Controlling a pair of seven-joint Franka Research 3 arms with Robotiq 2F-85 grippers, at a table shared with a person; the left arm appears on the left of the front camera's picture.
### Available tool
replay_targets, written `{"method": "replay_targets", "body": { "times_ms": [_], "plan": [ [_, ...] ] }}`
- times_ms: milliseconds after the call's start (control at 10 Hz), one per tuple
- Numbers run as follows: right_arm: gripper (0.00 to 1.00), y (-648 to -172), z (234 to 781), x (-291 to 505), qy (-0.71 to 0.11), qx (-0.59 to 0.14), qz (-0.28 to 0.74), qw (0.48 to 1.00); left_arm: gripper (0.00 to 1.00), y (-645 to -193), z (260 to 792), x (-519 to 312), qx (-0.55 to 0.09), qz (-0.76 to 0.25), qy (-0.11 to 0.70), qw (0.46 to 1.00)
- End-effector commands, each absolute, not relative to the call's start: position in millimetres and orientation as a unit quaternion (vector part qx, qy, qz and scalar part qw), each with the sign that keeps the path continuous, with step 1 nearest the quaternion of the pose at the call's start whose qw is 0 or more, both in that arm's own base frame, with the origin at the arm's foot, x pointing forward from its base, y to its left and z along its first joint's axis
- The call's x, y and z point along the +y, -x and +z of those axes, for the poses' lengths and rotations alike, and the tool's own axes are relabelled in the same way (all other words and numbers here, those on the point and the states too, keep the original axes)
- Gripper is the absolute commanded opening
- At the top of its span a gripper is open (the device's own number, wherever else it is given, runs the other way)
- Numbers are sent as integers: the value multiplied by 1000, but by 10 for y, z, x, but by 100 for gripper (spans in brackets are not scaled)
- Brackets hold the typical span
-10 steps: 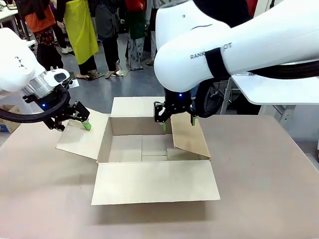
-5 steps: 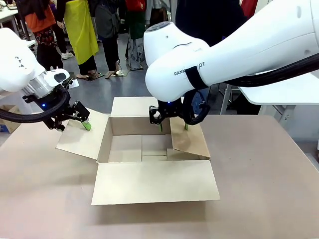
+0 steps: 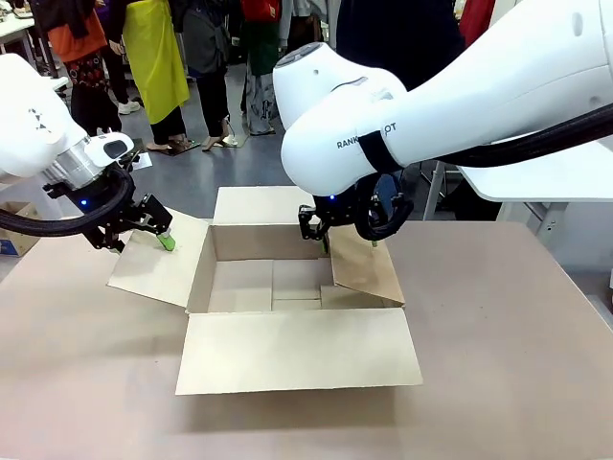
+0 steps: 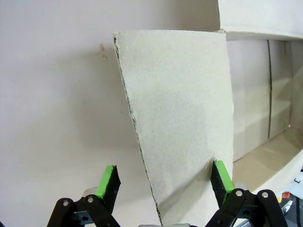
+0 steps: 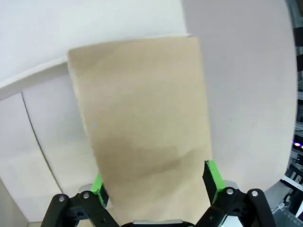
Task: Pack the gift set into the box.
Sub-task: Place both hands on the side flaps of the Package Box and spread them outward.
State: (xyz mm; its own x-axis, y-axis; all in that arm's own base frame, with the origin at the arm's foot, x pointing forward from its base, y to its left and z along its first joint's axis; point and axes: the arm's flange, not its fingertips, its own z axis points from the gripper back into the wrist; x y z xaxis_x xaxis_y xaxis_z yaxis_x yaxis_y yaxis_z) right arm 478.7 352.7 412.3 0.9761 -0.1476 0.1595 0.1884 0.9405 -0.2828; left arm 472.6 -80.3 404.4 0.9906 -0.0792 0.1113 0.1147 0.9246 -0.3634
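- Front view: the cardboard box (image 3: 268, 241) sits mid-desk (image 3: 508, 364) with three flaps spread and the right one still folded inward. The left jaws hover at its left flap (image 3: 158, 264), and the right jaws are over the right flap (image 3: 369, 268).
- Left wrist view: the jaws are wide apart, straddling the left flap (image 4: 180, 118) and gripping nothing.
- Right wrist view: the jaws are parted around the right flap (image 5: 147, 127). I'd say flap-spreading is the step in hand; next, the flaps need holding clear so the gift set can go in.

The box (image 3: 297, 350) is plain, unprinted brown cardboard, paler inside, and the table (image 3: 498, 364) under it is a dull pinkish tan. At the box's left flap the left gripper (image 4: 165, 182) is black with bright green pads. At its right flap the right gripper (image 5: 155, 184) has the same colours, below a white arm (image 3: 479, 86).
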Motion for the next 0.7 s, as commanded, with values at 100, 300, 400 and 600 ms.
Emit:
{"method": "replay_targets", "body": {
  "times_ms": [100,300,400,600],
  "plan": [
    [100,-4612,4377,3384,176,-110,-126,970,100,-4694,4050,-803,-50,-44,179,982],
    [100,-4529,4517,3144,160,-111,-141,971,100,-4694,4050,-803,-50,-44,179,982],
    [100,-4490,4566,2899,128,-105,-145,975,100,-4694,4050,-803,-50,-44,179,982],
    [100,-4299,4676,2302,53,-98,-138,984,100,-4694,4050,-803,-50,-44,179,982]
  ]
}}
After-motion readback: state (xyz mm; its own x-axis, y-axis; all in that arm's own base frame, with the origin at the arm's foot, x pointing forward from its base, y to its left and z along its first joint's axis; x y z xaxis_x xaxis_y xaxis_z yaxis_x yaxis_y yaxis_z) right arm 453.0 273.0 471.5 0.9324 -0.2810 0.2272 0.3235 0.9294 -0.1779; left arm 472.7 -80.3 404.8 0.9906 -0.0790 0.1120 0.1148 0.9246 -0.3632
